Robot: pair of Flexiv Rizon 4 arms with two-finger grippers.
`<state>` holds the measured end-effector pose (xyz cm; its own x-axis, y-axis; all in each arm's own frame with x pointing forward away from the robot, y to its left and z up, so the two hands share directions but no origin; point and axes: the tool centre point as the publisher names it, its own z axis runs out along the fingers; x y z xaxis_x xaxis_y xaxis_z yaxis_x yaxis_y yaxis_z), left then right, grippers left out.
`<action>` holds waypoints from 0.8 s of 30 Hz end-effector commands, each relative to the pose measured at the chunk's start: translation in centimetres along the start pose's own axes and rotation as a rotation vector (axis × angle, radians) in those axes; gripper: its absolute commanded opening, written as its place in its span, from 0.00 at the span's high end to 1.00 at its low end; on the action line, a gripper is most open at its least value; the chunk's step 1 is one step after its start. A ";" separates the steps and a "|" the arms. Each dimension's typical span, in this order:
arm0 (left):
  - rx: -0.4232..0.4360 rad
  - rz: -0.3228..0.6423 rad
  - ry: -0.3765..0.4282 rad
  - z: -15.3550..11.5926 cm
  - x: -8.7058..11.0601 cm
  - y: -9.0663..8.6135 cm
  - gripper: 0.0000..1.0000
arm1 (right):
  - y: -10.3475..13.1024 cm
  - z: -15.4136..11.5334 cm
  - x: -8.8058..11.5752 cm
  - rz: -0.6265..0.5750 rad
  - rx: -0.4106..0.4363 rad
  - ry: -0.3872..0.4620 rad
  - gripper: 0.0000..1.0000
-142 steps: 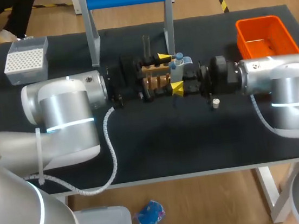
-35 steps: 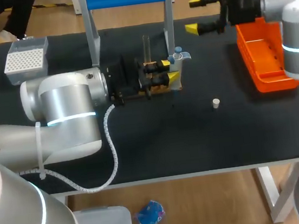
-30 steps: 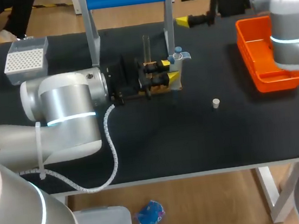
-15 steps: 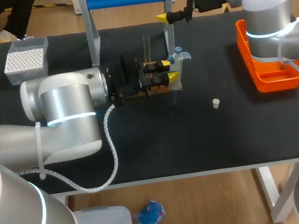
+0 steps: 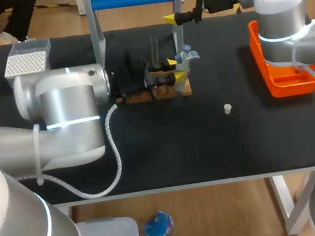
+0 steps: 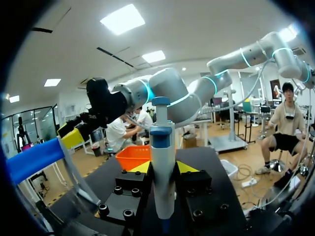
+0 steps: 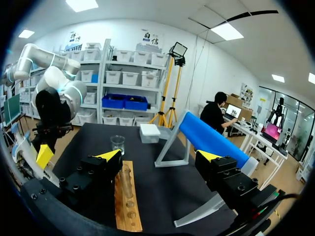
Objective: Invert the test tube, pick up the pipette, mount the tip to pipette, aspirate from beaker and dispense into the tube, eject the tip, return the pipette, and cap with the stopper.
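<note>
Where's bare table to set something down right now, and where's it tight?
Free: the front strip of the table right of the left arm, and the patch between the stopper and the orange bin. Crowded: around the wooden rack, where the left end effector grips the pipette, and the far edge under the open right end effector.

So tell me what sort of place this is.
Probably a lab bench set up for robotic liquid handling: a pipette in the left hand, a wooden test tube rack on the black table, and a box of pipette tips at its corner.
</note>
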<state>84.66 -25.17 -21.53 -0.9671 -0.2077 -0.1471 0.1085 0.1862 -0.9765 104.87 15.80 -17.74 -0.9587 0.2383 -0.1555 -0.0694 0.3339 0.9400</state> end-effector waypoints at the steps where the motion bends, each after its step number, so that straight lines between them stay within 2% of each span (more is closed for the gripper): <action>1: -0.103 -0.006 0.026 -4.6 -1.0 -1.6 1.00 | 0.0 -0.1 0.0 0.000 0.002 0.001 0.00; 10: -0.207 -0.015 -0.015 -11.1 -4.6 -2.1 1.00 | 0.0 -0.1 0.0 0.000 0.002 0.001 0.00; 17: -0.193 -0.035 -0.122 -15.2 -7.3 -1.0 1.00 | 0.0 -0.1 0.0 0.000 0.002 0.001 0.00; 18: -0.187 -0.037 -0.143 -15.5 -7.5 -0.8 1.00 | 0.0 -0.1 0.0 0.000 0.002 0.001 0.00; 24: -0.187 -0.037 -0.143 -15.5 -7.5 -0.8 1.00 | 0.0 -0.1 0.0 0.000 0.002 0.001 0.00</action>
<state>89.22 -10.22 -17.62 -0.9266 -0.3476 -0.1435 0.0122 0.3535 -0.9353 104.79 15.79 -17.74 -0.9581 0.2401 -0.1563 -0.0696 0.3342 0.9399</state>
